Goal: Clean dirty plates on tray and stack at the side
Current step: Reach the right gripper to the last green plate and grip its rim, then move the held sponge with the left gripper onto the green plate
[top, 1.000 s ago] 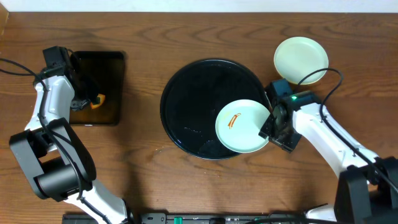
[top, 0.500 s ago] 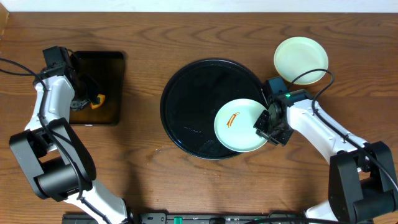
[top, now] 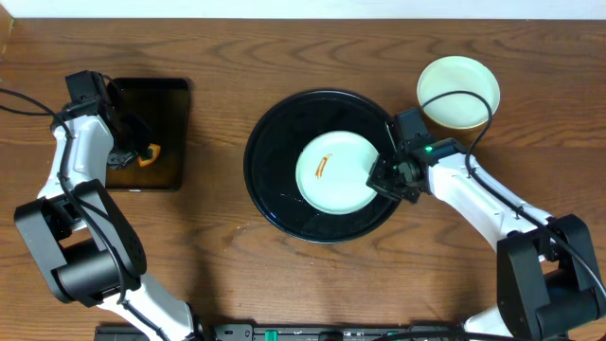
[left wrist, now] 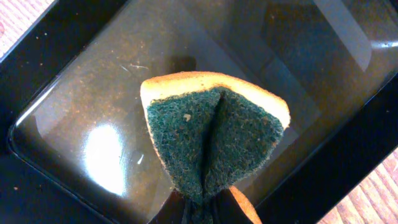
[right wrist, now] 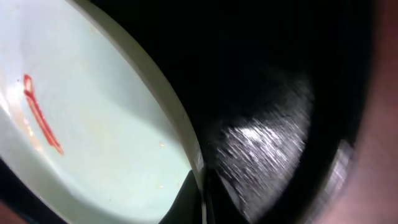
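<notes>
now, above wood table (top: 218, 57), left end effector (top: 135, 152) grips sponge (left wrist: 214, 140), right end effector (top: 383, 177) grips plate (top: 331, 172).

Streaked plate (right wrist: 93, 143) rim in R hand (right wrist: 200, 198)

The right tool (top: 378, 179) pinched the mint plate (top: 331, 172), sliding it across the tray (top: 273, 142).

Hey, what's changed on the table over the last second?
The right fingers closed on the rim of the mint plate and slid it left, from the edge of the round tray toward its middle. The left fingers, pinching the sponge, and the yellow plate stayed put.
</notes>
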Motion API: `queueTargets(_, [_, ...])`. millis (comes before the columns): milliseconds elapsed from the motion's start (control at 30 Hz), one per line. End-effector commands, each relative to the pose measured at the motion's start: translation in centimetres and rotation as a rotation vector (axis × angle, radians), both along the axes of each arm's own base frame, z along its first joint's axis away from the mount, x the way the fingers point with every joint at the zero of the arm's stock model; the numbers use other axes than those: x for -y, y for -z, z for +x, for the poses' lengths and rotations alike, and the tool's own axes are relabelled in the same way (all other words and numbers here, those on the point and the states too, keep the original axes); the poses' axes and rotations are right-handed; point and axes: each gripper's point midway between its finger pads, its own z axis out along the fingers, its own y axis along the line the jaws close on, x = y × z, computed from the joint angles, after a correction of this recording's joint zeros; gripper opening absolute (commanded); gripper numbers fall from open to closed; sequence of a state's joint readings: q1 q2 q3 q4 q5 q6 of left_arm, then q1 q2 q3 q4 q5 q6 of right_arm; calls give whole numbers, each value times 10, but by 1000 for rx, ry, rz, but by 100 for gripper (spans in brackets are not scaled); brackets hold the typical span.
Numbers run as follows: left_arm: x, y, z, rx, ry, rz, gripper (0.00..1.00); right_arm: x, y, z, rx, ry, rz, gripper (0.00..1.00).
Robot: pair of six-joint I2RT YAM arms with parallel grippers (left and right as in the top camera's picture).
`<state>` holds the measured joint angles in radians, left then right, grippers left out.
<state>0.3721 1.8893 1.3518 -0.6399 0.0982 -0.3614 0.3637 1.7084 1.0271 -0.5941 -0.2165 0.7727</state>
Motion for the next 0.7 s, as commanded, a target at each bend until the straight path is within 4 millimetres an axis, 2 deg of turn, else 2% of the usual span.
queueTargets(0, [1, 2, -2, -5, 12, -10, 8, -13, -7, 17, 100, -115, 28, 1])
queueTargets(133, [6, 1, 0, 10, 22, -37, 8, -26, -15, 36, 132, -200, 39, 1])
queueTargets(333, [6, 2, 0, 7, 22, -38, 9, -46, -8, 49, 84, -425, 55, 1])
queueTargets(433, [6, 2, 0, 7, 22, -38, 8, -47, -2, 57, 68, -499, 31, 1])
queueTargets(533, [7, 2, -1, 4, 25, -43, 8, -38, 9, 63, 57, -486, -30, 1])
queueTargets(667, [26, -5, 13, 80, 153, -114, 7, -36, 23, 65, 28, -469, 23, 1])
